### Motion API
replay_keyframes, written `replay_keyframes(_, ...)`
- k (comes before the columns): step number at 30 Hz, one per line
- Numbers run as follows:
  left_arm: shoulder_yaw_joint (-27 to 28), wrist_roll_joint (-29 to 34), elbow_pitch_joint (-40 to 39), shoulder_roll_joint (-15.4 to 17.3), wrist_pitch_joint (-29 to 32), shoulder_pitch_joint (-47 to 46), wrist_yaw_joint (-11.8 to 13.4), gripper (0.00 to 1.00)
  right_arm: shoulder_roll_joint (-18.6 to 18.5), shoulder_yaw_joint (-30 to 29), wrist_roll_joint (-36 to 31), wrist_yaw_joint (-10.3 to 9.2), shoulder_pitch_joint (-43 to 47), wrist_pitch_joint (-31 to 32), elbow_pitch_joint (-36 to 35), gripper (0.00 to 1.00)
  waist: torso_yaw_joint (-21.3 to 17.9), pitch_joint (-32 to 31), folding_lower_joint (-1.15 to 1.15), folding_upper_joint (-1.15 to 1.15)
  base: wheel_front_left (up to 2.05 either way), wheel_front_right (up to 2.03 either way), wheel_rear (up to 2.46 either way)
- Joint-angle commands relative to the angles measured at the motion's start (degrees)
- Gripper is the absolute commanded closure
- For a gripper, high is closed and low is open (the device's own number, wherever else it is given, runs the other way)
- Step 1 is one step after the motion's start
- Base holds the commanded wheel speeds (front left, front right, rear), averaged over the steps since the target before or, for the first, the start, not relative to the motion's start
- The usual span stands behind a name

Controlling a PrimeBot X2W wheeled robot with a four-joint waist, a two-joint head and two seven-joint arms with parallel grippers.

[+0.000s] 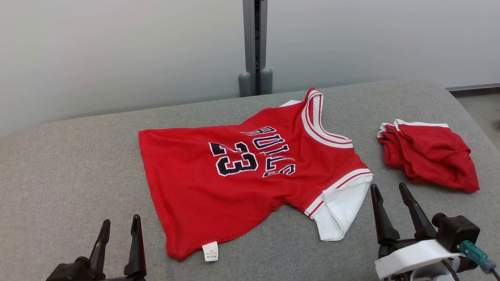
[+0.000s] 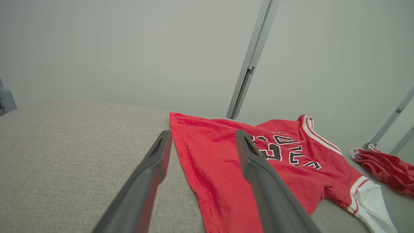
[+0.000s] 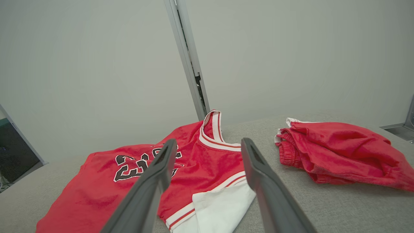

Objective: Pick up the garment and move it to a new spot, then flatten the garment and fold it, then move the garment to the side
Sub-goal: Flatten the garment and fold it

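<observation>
Currently: red Bulls 23 jersey (image 1: 234, 171), lying wrinkled midway on grey fabric surface (image 1: 58, 175), collar toward robot's right. Red shorts (image 1: 429, 156), bundled, apart at its right. Left gripper (image 1: 121, 219), fingers parted, empty, near hem; right gripper (image 1: 388, 185), fingers parted, empty, just beside white sleeve (image 1: 340, 214).

Your head camera looks down from near side; wrist cameras, low, face far wall (image 1: 117, 50), share jersey (image 1: 187, 183).
</observation>
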Motion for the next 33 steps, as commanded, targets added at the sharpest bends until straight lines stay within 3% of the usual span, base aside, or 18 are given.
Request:
replay_keyframes(1,0.34,0.49,0.38,0.08,-0.01,-1.15,-0.46,0.0,-0.35,0.17,-0.23,0.01,-0.6,0.34,0.04,0.0,0.02,0.03,0.0,0.0,0.0,0.0,0.0)
replay_keyframes(8,-1.46,-1.75,3.37,0.07,5.01,-1.39,-1.61,0.0,-1.28,1.22,-1.21,0.01,-2.52,4.41,1.6,0.0,-0.12,0.53,0.0,0.0,0.0,0.0,0.0)
replay_keyframes(18,-4.28,-3.67,4.86,1.61,13.95,-4.84,-4.19,0.0,-2.62,4.62,-0.43,0.01,-12.65,14.42,10.98,0.0,1.15,4.59,0.0,0.0,0.0,0.0,0.0)
replay_keyframes(26,-5.12,-4.24,6.73,1.77,13.93,-7.47,-5.61,0.0,-0.95,4.18,-2.56,0.01,-17.93,19.93,21.17,0.0,3.51,6.85,0.0,0.0,0.0,0.0,0.0)
replay_keyframes(33,-5.53,-4.37,8.42,2.01,13.04,-8.58,-6.16,0.0,-0.34,2.46,-3.4,0.01,-20.84,20.01,28.27,0.0,5.45,7.16,0.0,0.0,0.0,0.0,0.0)
